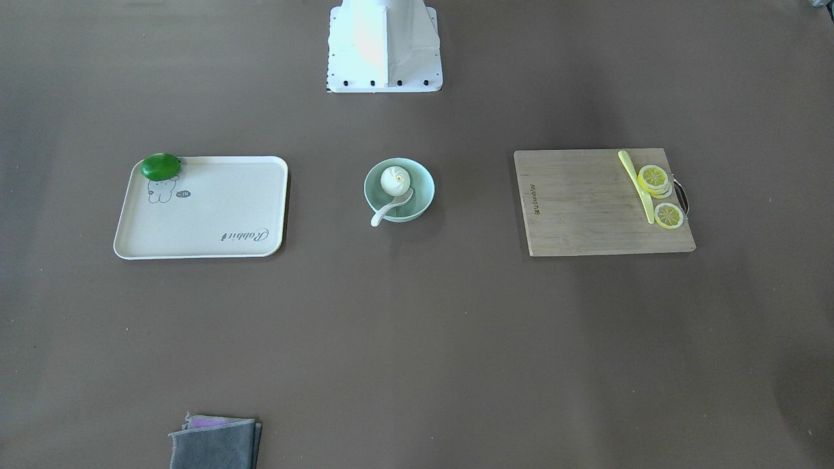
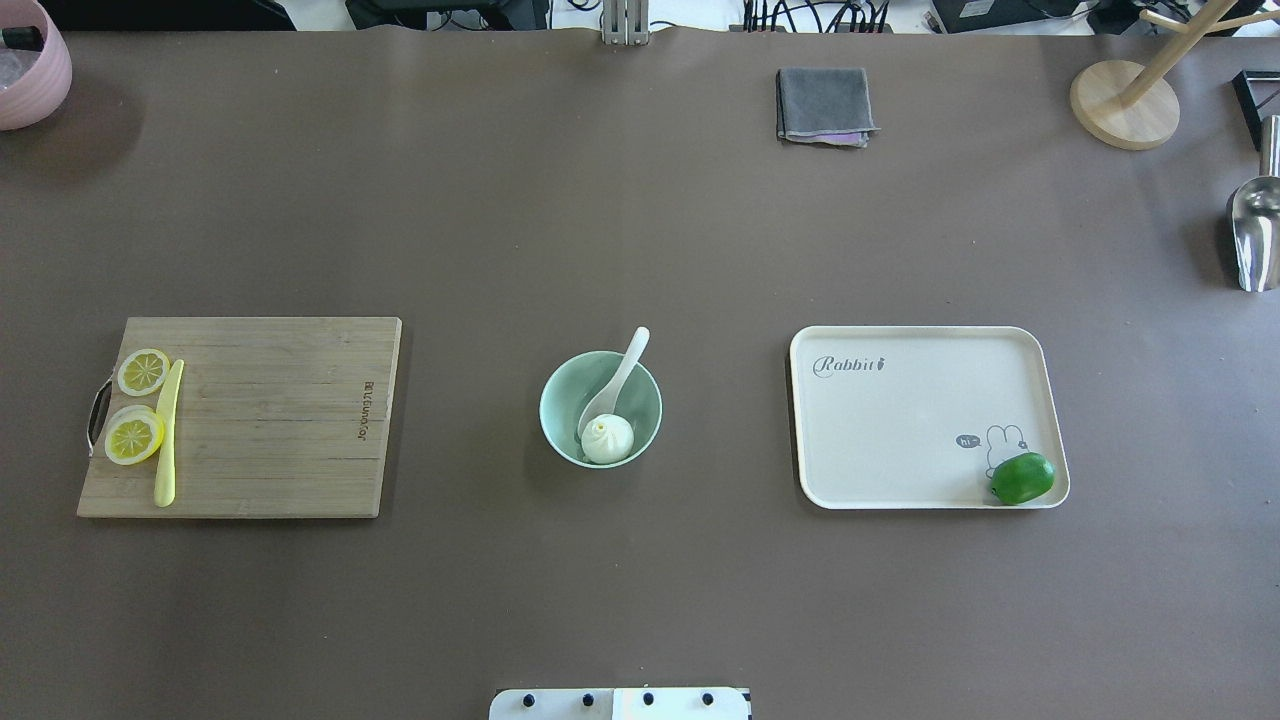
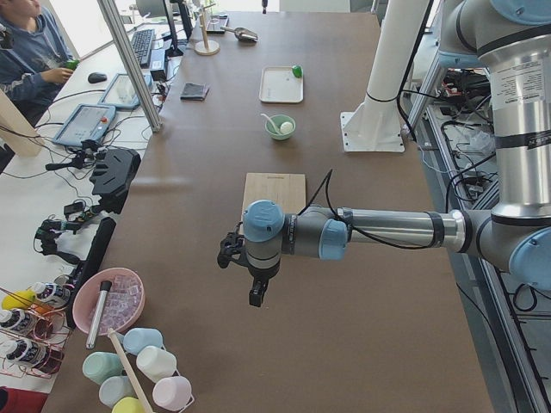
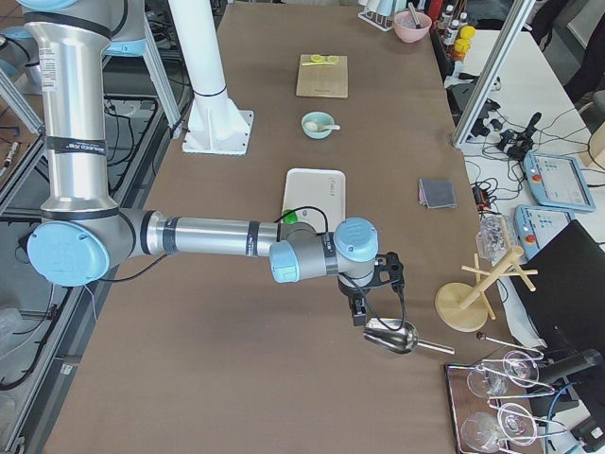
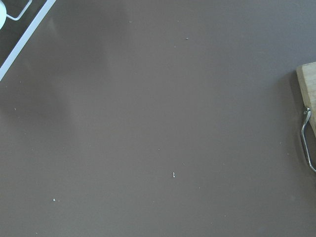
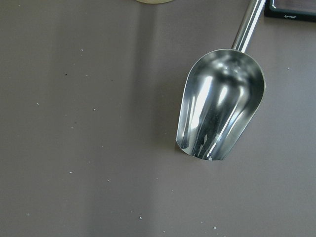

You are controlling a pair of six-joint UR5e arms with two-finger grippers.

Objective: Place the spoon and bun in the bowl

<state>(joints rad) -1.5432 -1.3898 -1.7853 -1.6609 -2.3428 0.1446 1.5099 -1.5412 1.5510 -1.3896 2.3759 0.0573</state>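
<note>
Overhead exterior view: the bowl (image 2: pixel 568 392) stands at the middle of the counter, midway between its left and right ends and somewhat nearer the robot's edge. The bun (image 2: pixel 607 440) lies inside it, against the wall on the robot's side. The spoon (image 2: pixel 620 375) has its scoop down in the bowl, touching the bun, and its handle leans out over the rim toward the far edge.

Both items look to be in place, so I judge the task done or nearly so. What remains is to leave the bowl alone: the overhanging handle could tip the spoon out if an arm swept low across the centre.

The left gripper (image 3: pixel 256 298) hangs above the counter's left end and the right gripper (image 4: pixel 357 312) above its right end. Each shows in a side view only, so I cannot tell whether the jaws are parted or closed.

- Toward the left end lies a cutting board (image 2: pixel 270 420) with lemon slices (image 2: pixel 135 435) and a knife (image 2: pixel 167 435).
- Toward the right end is a tray (image 2: pixel 900 420) with a lime (image 2: pixel 1022 478) in its near corner.
- A grey cloth (image 2: pixel 823 105) sits by the far edge.
- A metal scoop (image 6: pixel 222 113) lies below the right wrist, a thing to mind if that arm descends.
</note>
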